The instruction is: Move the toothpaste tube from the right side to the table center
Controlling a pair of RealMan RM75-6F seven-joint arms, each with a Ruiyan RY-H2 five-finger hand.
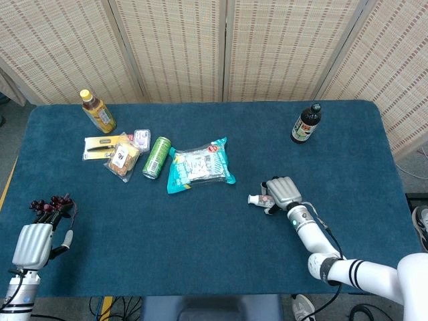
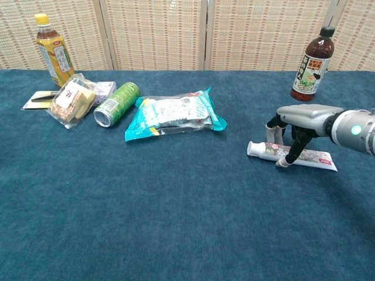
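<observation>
At the near left table edge the left hand (image 1: 32, 243) rests palm-down, fingers extended close together, holding a bunch of dark red grapes. A wide stretch of bare blue cloth (image 2: 176, 222) lies toward the centre. On the right, the right hand (image 2: 302, 126) arches over the flat, floral-printed toothpaste tube (image 2: 291, 156), fingertips (image 2: 282, 163) straddling it. Farther back lies a crinkly teal packet (image 2: 176, 115), its writing unreadable.

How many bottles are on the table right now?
2. A yellow-capped bottle stands at the far left, behind the snack packets. A dark bottle stands at the far right, behind the right hand. No others show.
</observation>
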